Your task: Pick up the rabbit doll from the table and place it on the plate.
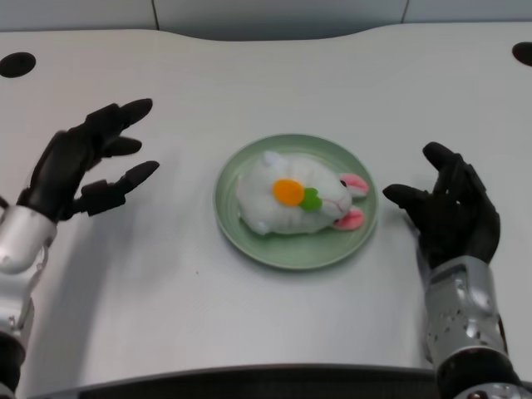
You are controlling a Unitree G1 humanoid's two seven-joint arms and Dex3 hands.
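Note:
A white rabbit doll (295, 199) with pink ears and an orange and green carrot patch lies on its side on the green plate (249, 235) at the table's middle. My left hand (87, 162) hovers to the left of the plate, well apart from it, fingers spread and holding nothing. My right hand (449, 212) hovers just right of the plate's rim, empty.
The white table (266, 83) has a dark round hole at the far left (17, 64) and another at the far right (524, 53). Its front edge runs along the bottom of the view.

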